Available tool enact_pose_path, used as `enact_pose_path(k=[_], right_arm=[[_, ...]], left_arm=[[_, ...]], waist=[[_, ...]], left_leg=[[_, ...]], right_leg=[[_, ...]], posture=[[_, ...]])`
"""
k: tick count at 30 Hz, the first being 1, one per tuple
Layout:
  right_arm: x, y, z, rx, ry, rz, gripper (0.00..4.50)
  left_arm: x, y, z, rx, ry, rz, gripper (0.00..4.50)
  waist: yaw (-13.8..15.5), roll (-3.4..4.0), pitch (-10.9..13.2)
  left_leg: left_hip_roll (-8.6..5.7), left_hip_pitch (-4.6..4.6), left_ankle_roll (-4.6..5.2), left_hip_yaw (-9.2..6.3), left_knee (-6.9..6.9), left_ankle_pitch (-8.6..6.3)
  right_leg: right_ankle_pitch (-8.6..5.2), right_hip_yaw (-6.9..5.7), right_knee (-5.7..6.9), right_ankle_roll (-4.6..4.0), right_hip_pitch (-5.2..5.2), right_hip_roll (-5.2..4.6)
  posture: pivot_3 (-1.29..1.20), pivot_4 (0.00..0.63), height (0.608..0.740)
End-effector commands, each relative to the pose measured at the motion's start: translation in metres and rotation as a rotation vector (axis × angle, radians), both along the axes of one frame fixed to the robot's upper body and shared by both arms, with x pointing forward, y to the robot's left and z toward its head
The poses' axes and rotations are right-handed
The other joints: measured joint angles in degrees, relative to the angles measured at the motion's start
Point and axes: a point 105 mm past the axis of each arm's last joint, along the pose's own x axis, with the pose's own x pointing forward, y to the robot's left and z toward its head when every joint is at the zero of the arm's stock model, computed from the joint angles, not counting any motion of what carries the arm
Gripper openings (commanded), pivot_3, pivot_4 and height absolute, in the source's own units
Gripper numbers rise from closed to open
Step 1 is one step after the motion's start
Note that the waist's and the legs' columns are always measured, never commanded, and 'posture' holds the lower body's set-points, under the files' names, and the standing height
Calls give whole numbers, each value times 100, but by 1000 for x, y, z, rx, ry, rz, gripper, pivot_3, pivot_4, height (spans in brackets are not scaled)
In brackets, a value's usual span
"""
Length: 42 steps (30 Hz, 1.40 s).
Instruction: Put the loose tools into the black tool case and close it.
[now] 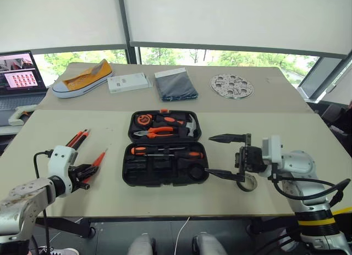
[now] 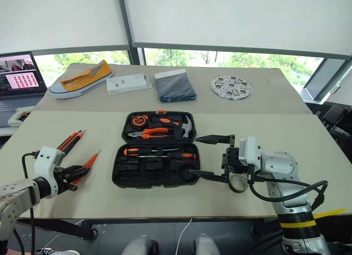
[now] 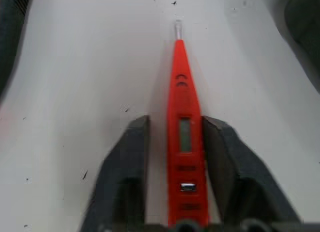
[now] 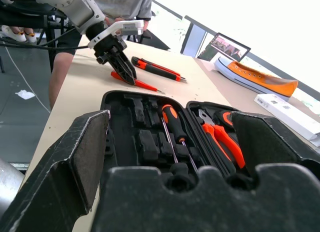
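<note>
The black tool case (image 1: 127,156) lies open mid-table. Pliers, a hammer and a tape measure sit in its far half, and two black-and-orange screwdrivers (image 1: 165,150) in its near half. My left gripper (image 1: 88,170) is shut on the slim orange voltage tester (image 3: 182,127), which lies flat on the table left of the case. Two more black-and-orange tools (image 1: 77,138) lie side by side just beyond it. My right gripper (image 1: 210,155) hangs open at the case's right edge, its fingers pointing at the case. The grey tape roll (image 1: 250,184) rests on the table under that hand.
On the far table lie a yellow shoe (image 1: 82,78), a white box (image 1: 128,82), a dark folded cloth (image 1: 176,83) and a perforated metal disc (image 1: 231,86). A laptop (image 1: 19,73) stands at the far left. A person (image 4: 120,4) sits beyond the table's left end.
</note>
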Motion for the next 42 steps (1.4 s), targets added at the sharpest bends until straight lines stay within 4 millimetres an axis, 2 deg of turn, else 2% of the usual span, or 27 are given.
enact_pose_path(k=[1,4,6,7,9,11,13,16,18,21,29,37,42], right_arm=[[-4,-6,10,24,-32,-20,4500],[-6,-13,12,19,-43,-56,4500],[-6,-21,17,16,-45,-93,4500],[-6,-23,18,15,-45,-103,4500],[-7,-33,19,-8,-33,-136,4500],[-8,-41,18,-32,-20,-158,4500],[-8,-49,16,-68,0,-182,4500],[-7,-52,16,-84,14,-196,4500],[-7,-51,15,-84,19,-197,4500],[-10,-48,13,-86,29,-191,4500],[-15,-45,10,-74,34,-204,4500],[-16,-40,8,-65,30,-209,4500],[-15,-37,7,-62,35,-206,4500]], left_arm=[[-3,6,-3,-9,-9,-3,474],[6,-1,41,-41,-234,-150,474],[6,-12,60,5,-325,-326,474],[6,-15,63,24,-342,-385,474],[5,-36,70,75,-375,-612,474],[5,-50,72,109,-370,-769,474],[11,-75,67,155,-299,-950,474],[19,-95,54,233,-179,-1090,474],[31,-110,45,290,-125,-1136,474],[41,-121,39,326,-93,-1166,474],[53,-120,27,408,-32,-1164,474],[53,-132,24,466,-18,-1239,474],[60,-138,24,511,-14,-1218,474]], waist=[[-1,0,0],[-2,-2,2],[15,-8,4],[26,-9,4],[55,-7,4],[92,-5,5],[114,-5,5],[90,-6,5],[64,-6,5],[29,-6,5],[17,-7,5],[29,-7,5],[46,-7,5]], left_leg=[[0,0,0,0,0,0],[2,-5,0,1,0,0],[3,-14,-2,0,0,2],[2,-14,-3,-2,0,2],[2,-14,-4,0,0,2],[0,-14,-4,3,0,2],[-1,-14,-3,5,1,2],[-2,-21,1,5,1,4],[-3,-25,1,2,1,5],[-2,-31,2,-4,2,5],[-4,-37,5,-14,10,4],[-2,-39,6,-16,52,4],[-2,-42,7,-16,64,3]], right_leg=[[0,0,0,0,-1,1],[-1,0,1,-2,-6,2],[-1,-5,-1,-4,-13,3],[-2,-11,-1,-6,-12,1],[-4,-12,-6,-9,-10,0],[-7,-13,-8,-14,-8,-2],[-7,-13,-14,-12,-4,-2],[0,-12,-19,0,-2,4],[0,-11,-19,4,-4,11],[-2,-3,-15,7,-8,23],[-6,-2,-10,15,-9,24],[-4,-3,5,30,0,23],[-2,-2,6,32,2,22]], posture=[[0,150,740],[0,150,740],[0,150,740],[0,150,740],[0,150,740],[0,150,740],[0,150,740],[0,150,740],[0,150,740],[0,150,740],[0,150,740],[0,150,740],[0,150,740]])
